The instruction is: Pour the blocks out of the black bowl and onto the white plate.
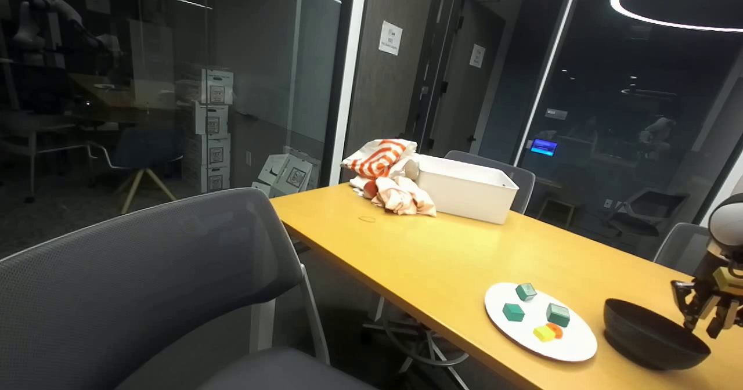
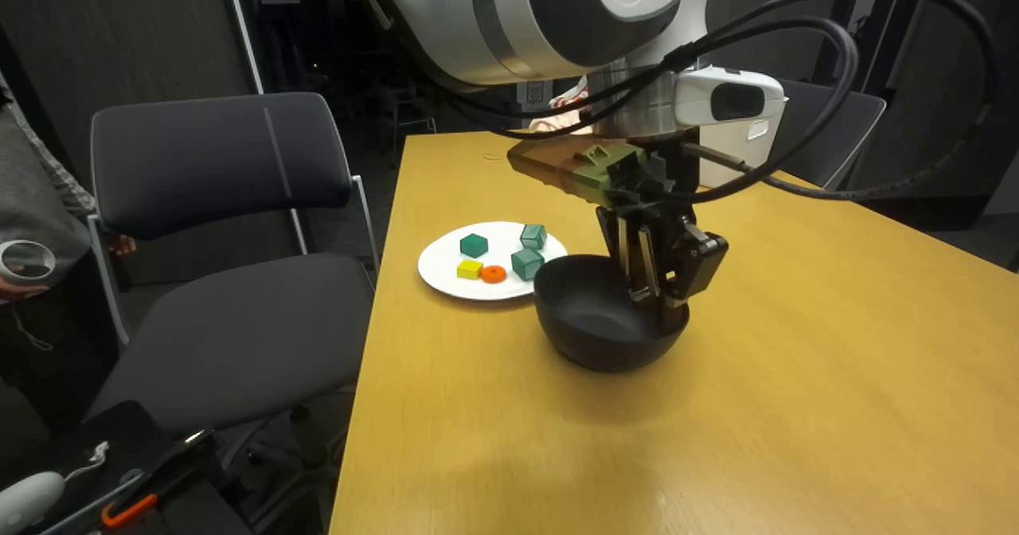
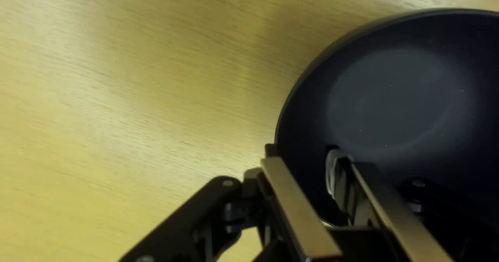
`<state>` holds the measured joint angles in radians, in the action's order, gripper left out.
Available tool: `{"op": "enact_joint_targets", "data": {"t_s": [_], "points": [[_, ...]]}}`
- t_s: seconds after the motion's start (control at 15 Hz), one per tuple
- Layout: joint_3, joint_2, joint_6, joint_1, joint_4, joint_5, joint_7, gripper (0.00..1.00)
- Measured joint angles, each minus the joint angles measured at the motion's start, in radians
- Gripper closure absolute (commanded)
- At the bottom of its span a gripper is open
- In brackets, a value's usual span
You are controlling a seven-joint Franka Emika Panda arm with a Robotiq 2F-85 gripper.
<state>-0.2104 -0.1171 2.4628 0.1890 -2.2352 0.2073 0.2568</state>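
The white plate (image 1: 572, 348) lies on the table and also shows in an exterior view (image 2: 438, 267). On it are three green-teal blocks (image 1: 514, 312), a yellow block (image 1: 544, 333) and a small orange ring-like piece (image 2: 493, 274). The black bowl (image 1: 641, 335) stands upright beside the plate, also in an exterior view (image 2: 593, 332). Its inside is empty in the wrist view (image 3: 393, 94). My gripper (image 2: 657, 294) points down at the bowl's rim on the side away from the plate. In the wrist view, the fingers (image 3: 304, 154) are apart, one outside the wall and one inside.
A white rectangular box (image 1: 467, 190) stands at the table's far end, with a white-and-orange bag (image 1: 380, 158) and crumpled cloth (image 1: 403, 197) beside it. The plate lies close to the table's long edge. A dark chair (image 2: 239, 280) stands by that edge.
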Motion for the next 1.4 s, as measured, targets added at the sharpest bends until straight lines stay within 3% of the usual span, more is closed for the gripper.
{"op": "enact_joint_targets", "data": {"t_s": [0.27,0.33,0.87,1.13,1.4], "points": [[0.0,0.013,0.004,-0.004,0.017,0.022,-0.003,0.02],[0.003,0.027,-0.002,-0.009,0.018,0.023,-0.003,0.0],[0.129,0.217,-0.177,-0.103,-0.021,0.001,-0.05,0.0],[0.193,0.237,-0.268,-0.145,-0.02,0.008,-0.051,0.0],[0.209,0.237,-0.281,-0.155,-0.02,0.02,-0.051,0.0]]}}
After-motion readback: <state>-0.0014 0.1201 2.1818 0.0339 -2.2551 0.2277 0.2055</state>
